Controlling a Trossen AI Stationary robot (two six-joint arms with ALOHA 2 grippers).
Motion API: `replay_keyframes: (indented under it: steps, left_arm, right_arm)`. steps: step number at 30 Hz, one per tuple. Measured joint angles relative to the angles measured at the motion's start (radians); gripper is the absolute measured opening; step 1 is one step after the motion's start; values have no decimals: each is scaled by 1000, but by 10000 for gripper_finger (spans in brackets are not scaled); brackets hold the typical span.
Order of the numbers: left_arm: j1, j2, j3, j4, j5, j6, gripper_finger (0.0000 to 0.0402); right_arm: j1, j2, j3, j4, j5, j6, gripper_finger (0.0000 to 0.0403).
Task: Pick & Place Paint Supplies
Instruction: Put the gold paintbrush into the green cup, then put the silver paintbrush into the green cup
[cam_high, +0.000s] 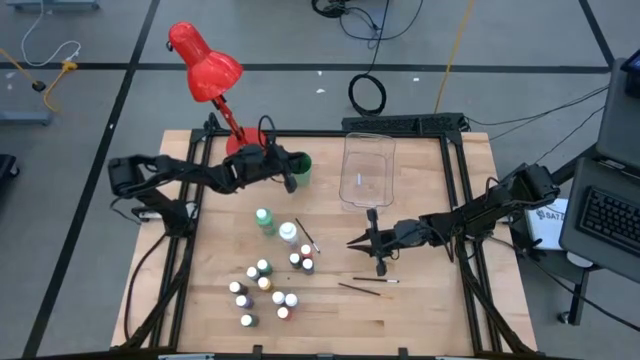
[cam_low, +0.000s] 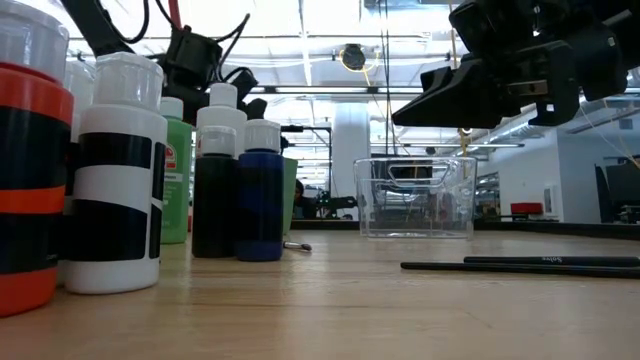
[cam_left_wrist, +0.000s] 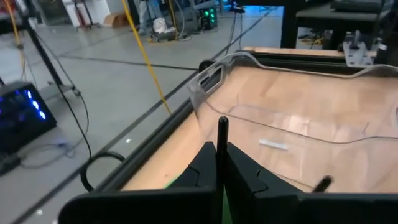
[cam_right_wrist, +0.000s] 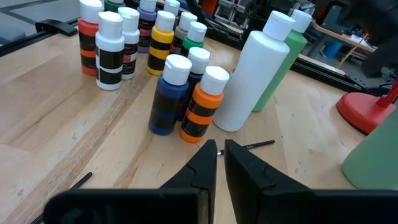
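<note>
My left gripper (cam_left_wrist: 216, 163) pinches a thin dark-handled brush (cam_left_wrist: 221, 134) upright above the green cup (cam_high: 299, 167), upper centre of frame. My right gripper (cam_right_wrist: 220, 155) hovers nearly closed, empty, near the paint bottles (cam_high: 262, 285). Risk: brush slipping sideways and missing the cup.

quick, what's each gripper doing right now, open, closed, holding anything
Left gripper: closed on a thin dark brush, above the green cup.
Right gripper: closed, nothing between its fingertips.
</note>
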Motion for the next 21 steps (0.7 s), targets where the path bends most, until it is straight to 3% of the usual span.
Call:
replay_keyframes:
  steps: [4, 9, 13, 17, 21]
  left_arm:
    - [17, 2, 0, 5, 6, -70, 38]
    - [18, -6, 0, 37, 79, -53, 87]
    - [17, -48, 1, 30, 79, -75, 130]
    - [-1, -193, 1, -62, 102, -79, 170]
    - [-72, -455, 1, -288, 317, -60, 188]
  right_arm:
    - [0, 0, 0, 0, 0, 0, 25]
    - [0, 0, 0, 0, 0, 0, 25]
    - [0, 0, 0, -4, 0, 0, 25]
    - [0, 0, 0, -18, 0, 0, 25]
    - [0, 0, 0, -31, 0, 1, 25]
